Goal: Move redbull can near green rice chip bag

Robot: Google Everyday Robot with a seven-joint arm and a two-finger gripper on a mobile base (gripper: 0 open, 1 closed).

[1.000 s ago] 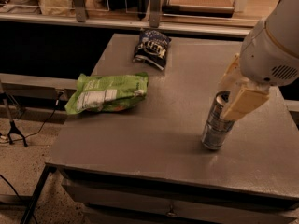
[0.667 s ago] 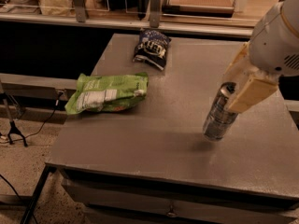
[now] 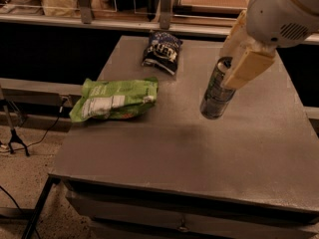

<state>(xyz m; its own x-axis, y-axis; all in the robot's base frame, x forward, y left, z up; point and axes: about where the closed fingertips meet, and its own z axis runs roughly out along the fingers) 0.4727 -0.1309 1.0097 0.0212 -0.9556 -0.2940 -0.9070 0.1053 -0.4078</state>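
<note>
The redbull can (image 3: 217,93) is a slim silver-and-blue can, tilted and held in the air above the grey table (image 3: 189,148), right of its middle. My gripper (image 3: 238,61) is shut on the can's upper part, with a cream finger (image 3: 248,67) across its right side. The green rice chip bag (image 3: 115,99) lies flat at the table's left edge, white label panel facing up, well to the left of the can.
A smaller dark blue bag (image 3: 162,51) lies at the table's back, beyond the green bag. A counter with containers (image 3: 99,4) runs behind the table. A stand leg and cables (image 3: 15,138) are on the floor at the left.
The gripper has lifted the can off the table and carried it up and toward the middle; the can now hangs tilted in the air. The bags have not moved.
</note>
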